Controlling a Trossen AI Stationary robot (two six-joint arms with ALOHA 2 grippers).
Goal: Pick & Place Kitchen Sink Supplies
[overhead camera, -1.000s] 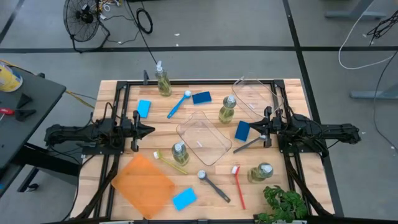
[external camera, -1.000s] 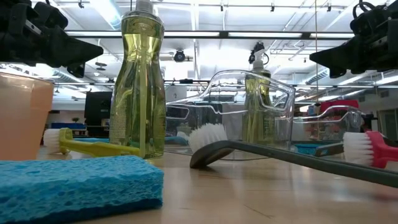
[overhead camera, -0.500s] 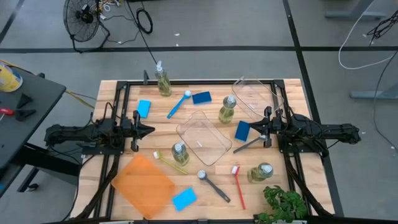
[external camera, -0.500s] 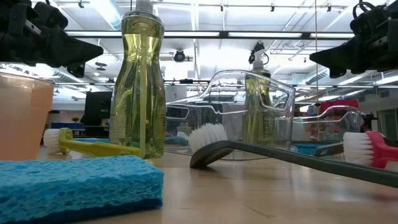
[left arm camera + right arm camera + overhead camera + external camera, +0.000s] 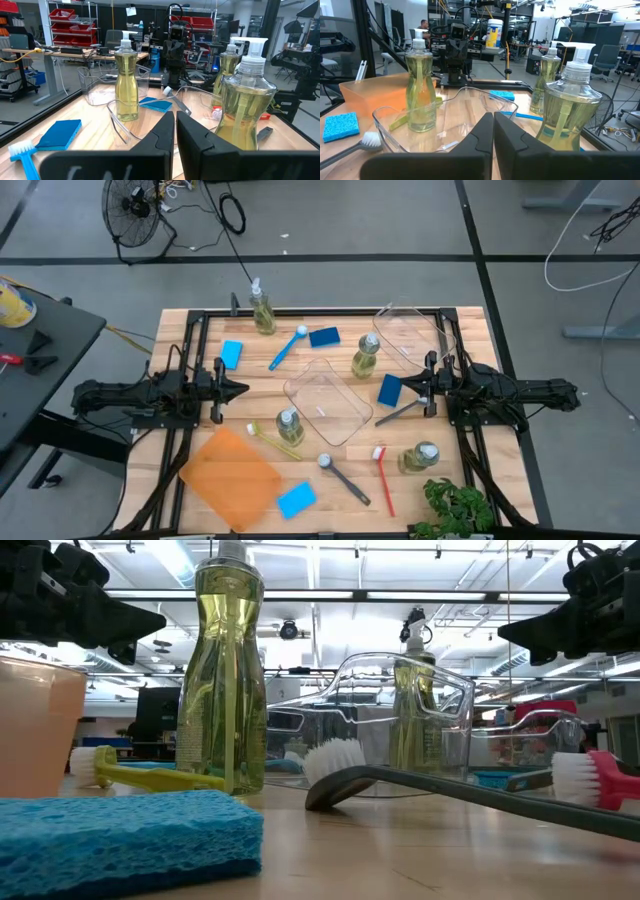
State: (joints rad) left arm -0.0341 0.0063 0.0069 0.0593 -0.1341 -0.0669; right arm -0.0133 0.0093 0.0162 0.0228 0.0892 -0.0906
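Several clear bottles of yellow-green soap stand upright on the wooden table, among them one at the far edge (image 5: 262, 310) and one near the middle (image 5: 289, 425). Several blue sponges lie flat, one (image 5: 389, 390) just under my right gripper's tip. A blue brush (image 5: 288, 347), a red brush (image 5: 384, 478), a yellow-green brush (image 5: 272, 438) and grey brushes (image 5: 344, 477) lie around them. My left gripper (image 5: 240, 389) is shut and level at the table's left side. My right gripper (image 5: 405, 385) is shut and level at the right side. Both hang above the table, holding nothing.
A clear tub (image 5: 328, 400) sits mid-table between the grippers, and a second tub (image 5: 412, 337) stands at the far right. A deep orange tub (image 5: 230, 477) lies at the near left. A green plant (image 5: 455, 508) stands at the near right corner.
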